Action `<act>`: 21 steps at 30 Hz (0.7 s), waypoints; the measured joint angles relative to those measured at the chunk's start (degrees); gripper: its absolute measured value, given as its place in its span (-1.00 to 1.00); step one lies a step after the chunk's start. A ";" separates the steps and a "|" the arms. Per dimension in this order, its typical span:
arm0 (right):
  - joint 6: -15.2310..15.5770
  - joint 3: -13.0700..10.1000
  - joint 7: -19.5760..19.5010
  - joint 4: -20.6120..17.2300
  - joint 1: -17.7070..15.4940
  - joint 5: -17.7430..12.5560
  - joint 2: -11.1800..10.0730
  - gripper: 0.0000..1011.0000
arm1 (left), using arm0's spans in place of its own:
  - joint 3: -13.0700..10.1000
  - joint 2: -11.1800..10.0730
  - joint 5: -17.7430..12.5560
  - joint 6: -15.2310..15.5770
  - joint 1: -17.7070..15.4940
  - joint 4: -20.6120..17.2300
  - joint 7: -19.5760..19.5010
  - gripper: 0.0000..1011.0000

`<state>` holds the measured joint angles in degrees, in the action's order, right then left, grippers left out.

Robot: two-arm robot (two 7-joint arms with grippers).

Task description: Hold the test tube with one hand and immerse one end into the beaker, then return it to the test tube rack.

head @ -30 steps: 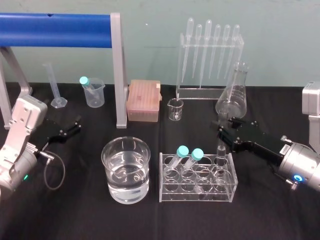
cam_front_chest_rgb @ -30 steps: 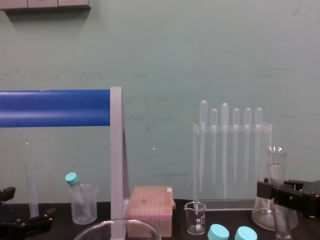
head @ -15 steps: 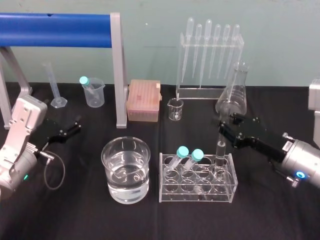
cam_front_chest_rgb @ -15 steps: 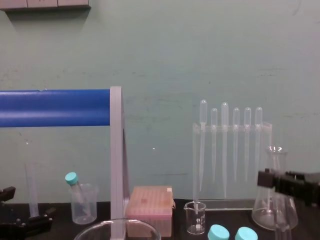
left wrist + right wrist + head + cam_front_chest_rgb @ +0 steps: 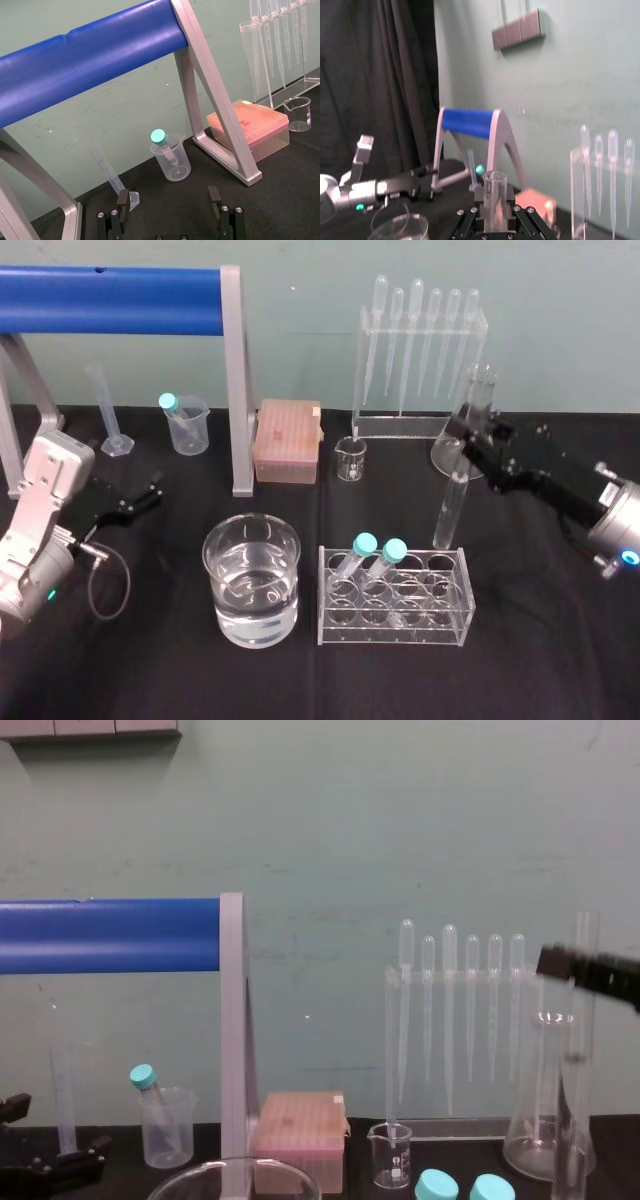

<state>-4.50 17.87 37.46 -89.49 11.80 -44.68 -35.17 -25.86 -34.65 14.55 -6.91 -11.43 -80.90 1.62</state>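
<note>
The test tube [image 5: 452, 505] hangs clear of the test tube rack [image 5: 393, 597], above its right end, slightly tilted with its lower tip just over the rack's top. My right gripper [image 5: 467, 430] is shut on its upper part; the right wrist view has the tube [image 5: 495, 195] clamped between both fingers. In the chest view the tube [image 5: 584, 932] stands upright at the right, held by the gripper [image 5: 588, 970]. The beaker [image 5: 252, 580], half full of clear liquid, stands left of the rack. My left gripper [image 5: 135, 502] rests open at the far left, its fingers [image 5: 122, 199] spread wide.
Two teal-capped tubes [image 5: 372, 550] lean in the rack's left side. Behind are a conical flask [image 5: 445, 452], a pipette stand [image 5: 420, 350], a tiny beaker [image 5: 351, 458], a pink tip box [image 5: 288, 442], a plastic beaker [image 5: 187, 425], a graduated cylinder [image 5: 105, 410] and a blue-barred frame [image 5: 120, 287].
My right gripper has risen and drawn back with the test tube, lifting it out of the rack's right hole. The left arm has not moved.
</note>
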 joint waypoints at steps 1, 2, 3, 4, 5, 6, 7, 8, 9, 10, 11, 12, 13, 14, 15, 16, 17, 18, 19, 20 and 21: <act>-0.98 -0.26 0.38 0.02 0.36 -0.08 0.12 -0.55 | 0.00 0.00 0.00 0.00 0.00 0.00 0.00 0.98; -2.10 -0.31 0.95 0.50 1.00 -0.04 0.50 -0.55 | 0.00 0.00 0.00 0.00 0.00 0.00 0.00 0.98; -2.10 -0.31 0.95 0.50 1.00 -0.04 0.50 -0.55 | 0.00 0.00 0.00 0.00 0.00 0.00 0.00 0.98; -3.17 -0.23 1.65 1.35 1.82 0.10 1.02 -0.55 | 0.00 0.00 0.00 0.00 0.00 0.00 0.00 0.98; -3.77 -0.07 2.09 1.95 2.38 0.23 1.36 -0.55 | 0.00 0.00 0.00 0.00 0.00 0.00 0.00 0.98; -4.81 0.37 3.14 3.12 3.46 0.52 2.08 -0.55 | 0.00 0.00 0.00 0.00 0.00 0.00 0.00 0.98; -4.81 0.37 3.14 3.12 3.46 0.52 2.08 -0.55 | 0.00 0.00 0.00 0.00 0.00 0.00 0.00 0.98; -5.76 0.89 4.10 4.35 4.59 1.01 2.77 -0.55 | 0.00 0.00 0.00 0.00 0.00 0.00 0.00 0.98; -6.59 1.62 5.10 5.72 5.84 1.55 3.54 -0.55 | 0.00 0.00 0.00 0.00 0.00 0.00 0.00 0.98; -6.97 1.96 5.49 6.40 6.41 1.84 3.91 -0.55 | 0.00 0.00 0.00 0.00 0.00 0.00 0.00 0.98; -7.29 2.35 5.82 7.08 7.03 2.17 4.27 -0.55 | 0.00 0.00 0.00 0.00 0.00 0.00 0.00 0.98; -7.62 2.73 6.25 7.78 7.69 2.56 4.65 -0.55 | 0.00 0.00 0.00 0.00 0.00 0.00 0.00 0.98; -8.08 3.38 6.80 9.12 8.76 3.24 5.29 -0.55 | 0.00 0.00 0.00 0.00 0.00 0.00 0.00 0.98; -8.31 3.80 7.08 9.80 9.32 3.66 5.64 -0.55 | 0.00 0.00 0.00 0.00 0.00 0.00 0.00 0.98; -8.47 4.19 7.31 10.61 9.95 4.03 6.03 -0.55 | 0.00 0.00 0.00 0.00 0.00 0.00 0.00 0.98; -8.54 4.84 7.64 11.94 10.99 4.57 6.67 -0.55 | 0.00 0.00 0.00 0.00 0.00 0.00 0.00 0.98; -8.59 5.13 7.72 12.50 11.42 4.90 6.96 -0.55 | -0.01 0.00 0.00 0.00 0.00 0.00 0.00 0.98; -8.64 5.36 7.78 13.04 11.79 5.18 7.19 -0.55 | 0.00 0.00 0.00 0.00 0.00 0.00 0.00 0.98; -8.65 5.58 7.82 13.45 12.07 5.44 7.40 -0.55 | 0.00 0.00 0.00 0.00 0.00 0.00 0.00 0.98; -8.66 5.92 7.83 13.99 12.53 5.88 7.74 -0.55 | 0.00 0.00 0.00 0.00 0.00 0.00 0.00 0.98; -8.66 6.06 7.80 14.24 12.73 6.08 7.88 -0.55 | 0.00 0.00 0.00 0.00 0.00 0.00 0.00 0.98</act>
<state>-13.16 23.93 45.27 -75.26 24.53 -38.60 -27.29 -25.86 -34.64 14.55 -6.91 -11.43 -80.90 1.62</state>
